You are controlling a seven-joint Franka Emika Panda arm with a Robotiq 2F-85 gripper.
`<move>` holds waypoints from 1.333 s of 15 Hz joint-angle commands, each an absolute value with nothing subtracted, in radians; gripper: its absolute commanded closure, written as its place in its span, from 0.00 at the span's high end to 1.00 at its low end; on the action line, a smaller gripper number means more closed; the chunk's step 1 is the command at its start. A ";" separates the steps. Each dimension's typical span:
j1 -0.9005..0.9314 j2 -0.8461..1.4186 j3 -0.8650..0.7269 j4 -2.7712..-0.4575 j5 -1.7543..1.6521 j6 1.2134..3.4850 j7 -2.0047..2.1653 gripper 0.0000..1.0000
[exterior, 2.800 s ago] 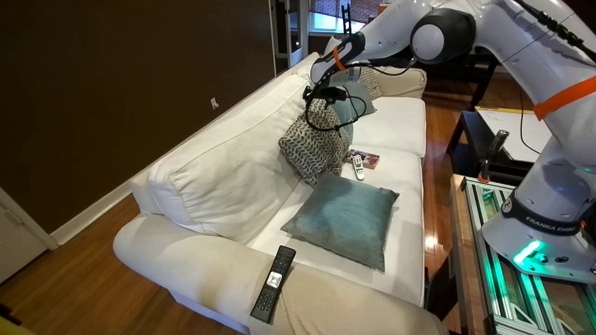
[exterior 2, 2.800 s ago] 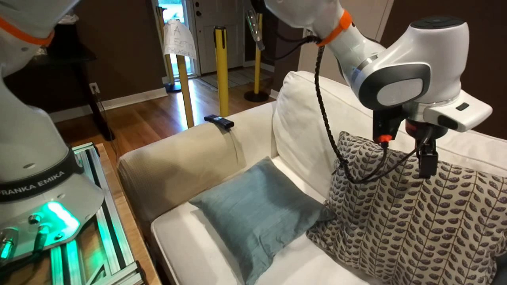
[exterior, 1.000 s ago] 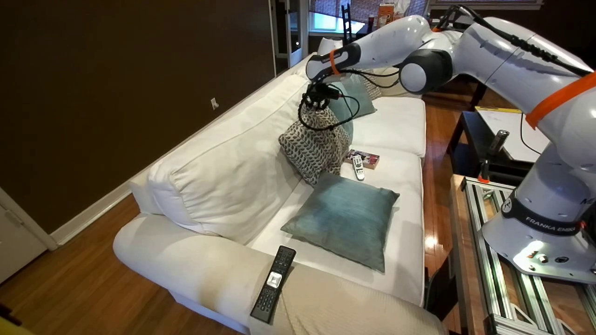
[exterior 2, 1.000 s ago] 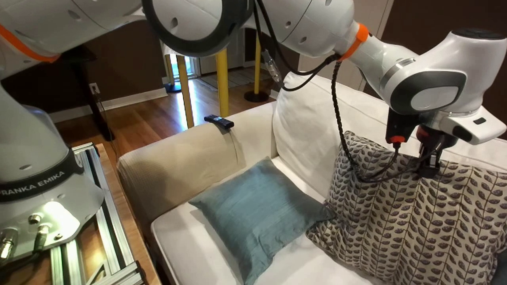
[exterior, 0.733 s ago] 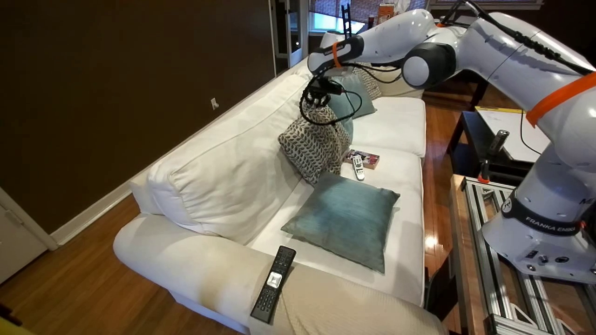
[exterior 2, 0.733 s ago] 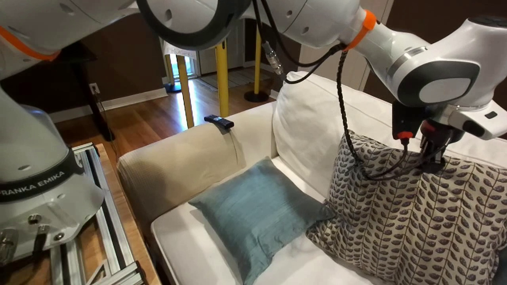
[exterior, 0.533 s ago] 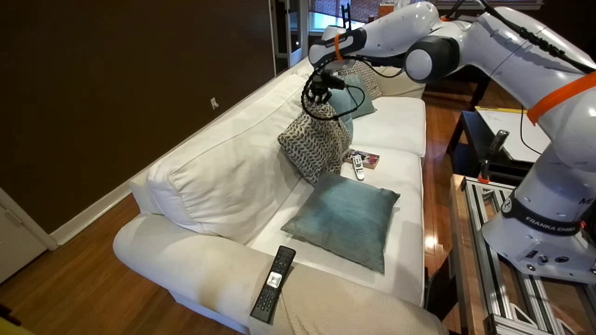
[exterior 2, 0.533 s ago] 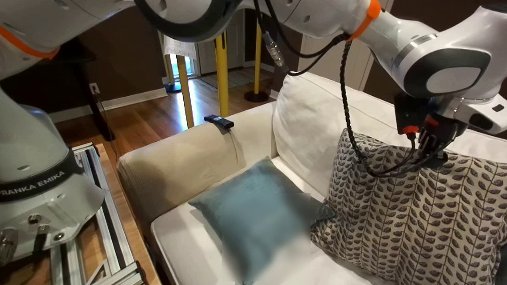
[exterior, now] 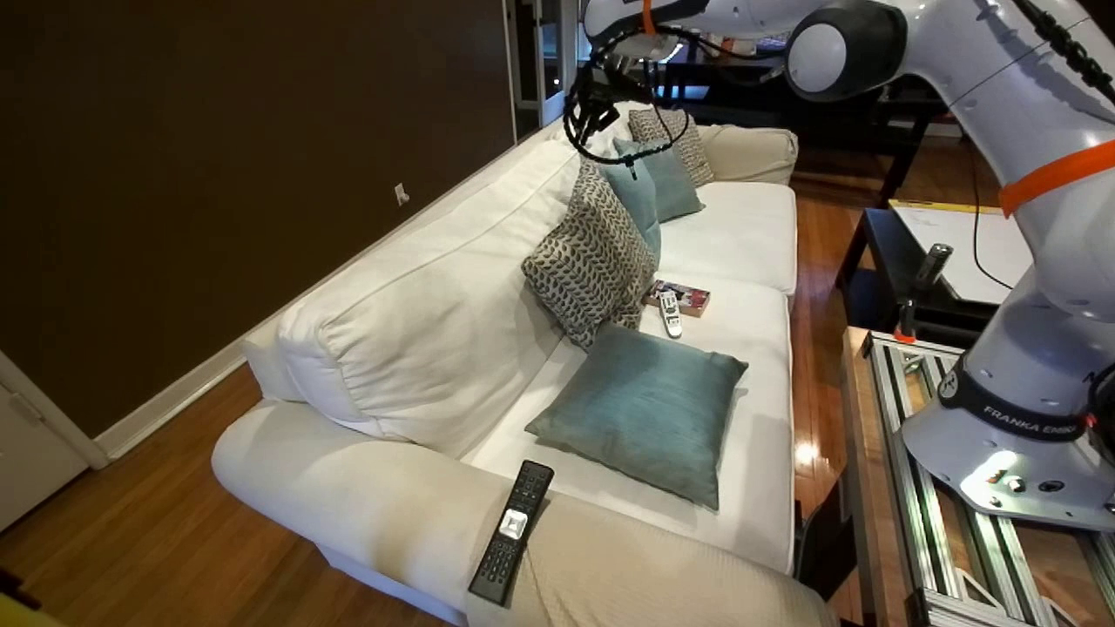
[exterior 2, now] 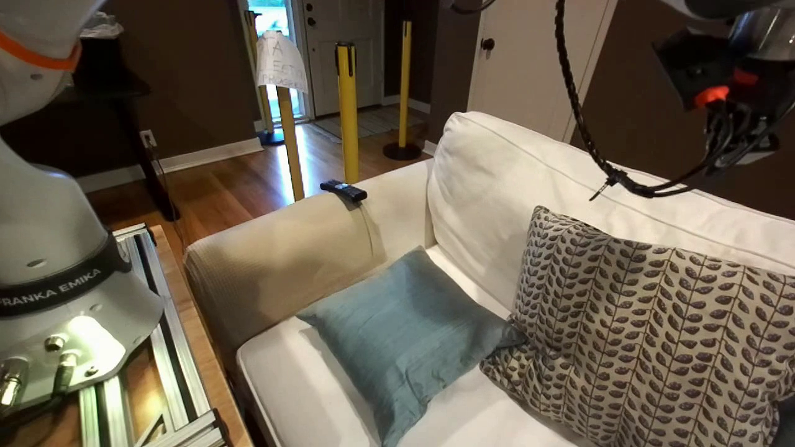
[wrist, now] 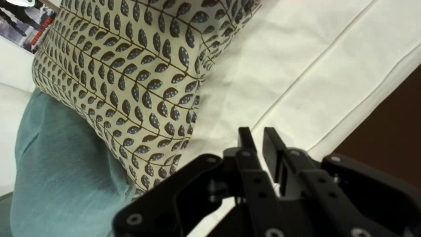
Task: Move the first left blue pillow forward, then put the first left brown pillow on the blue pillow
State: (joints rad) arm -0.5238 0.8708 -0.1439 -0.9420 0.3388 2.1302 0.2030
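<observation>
The blue pillow (exterior: 640,414) lies flat on the seat beside the near armrest, in both exterior views. Its inner corner meets the foot of the brown pillow (exterior 2: 646,335), a leaf-print cushion leaning upright against the backrest. My gripper (exterior: 597,122) hangs above the top of the brown pillow, clear of it. The wrist view shows the gripper (wrist: 257,131) over the white backrest, its fingers (wrist: 246,140) a narrow gap apart with bare backrest visible between them. The brown pillow (wrist: 131,82) fills the upper left there; the blue pillow lying flat is outside that view.
Another teal pillow (exterior: 638,196) stands behind the brown one, with more pillows at the far end. A book (exterior: 688,298) with a white remote (exterior: 670,313) lies on the seat. A black remote (exterior: 512,531) rests on the armrest. The wall (exterior: 261,157) runs behind the sofa.
My gripper was first at the top of the brown pillow, then rose well above it and away. The pillows look the same as before.
</observation>
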 commanded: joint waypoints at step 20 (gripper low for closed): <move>-0.418 1.165 -0.127 -0.817 0.338 2.019 0.538 1.00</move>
